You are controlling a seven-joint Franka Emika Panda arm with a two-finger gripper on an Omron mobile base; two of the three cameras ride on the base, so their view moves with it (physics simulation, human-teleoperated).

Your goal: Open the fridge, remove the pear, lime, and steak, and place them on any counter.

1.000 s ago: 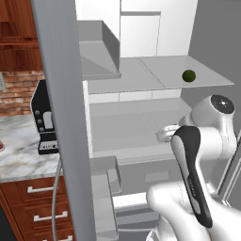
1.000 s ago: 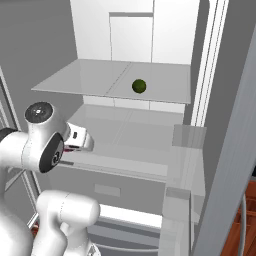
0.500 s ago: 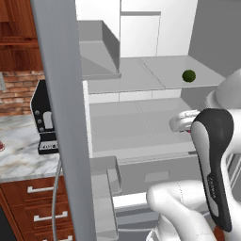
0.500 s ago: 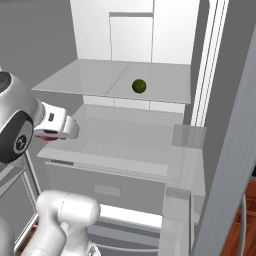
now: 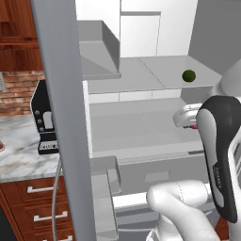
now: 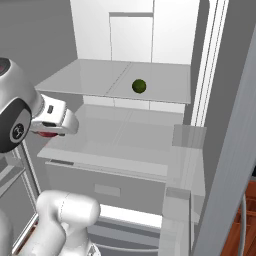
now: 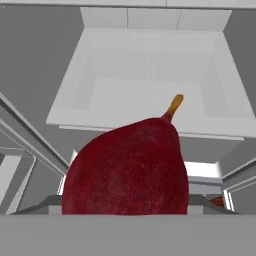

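Note:
The fridge stands open, its white shelves facing me. My gripper hangs in front of the middle shelf, shut on the dark red pear, which looms close with its stem pointing up. A sliver of the pear peeks out under the hand. The fingertips show on either side of the fruit. On the upper shelf, well behind the hand, lies the dark green lime. The steak's edge shows on the counter at the far left.
The open grey fridge door stands edge-on at the left. Beyond it a marble counter carries a black coffee machine over wood drawers. Another door edge rises at the right. A white drawer sits below the hand.
The hand has drawn back from the middle shelf toward the base and risen slightly, carrying the pear along. The forearm has swung aside. The lime has not moved.

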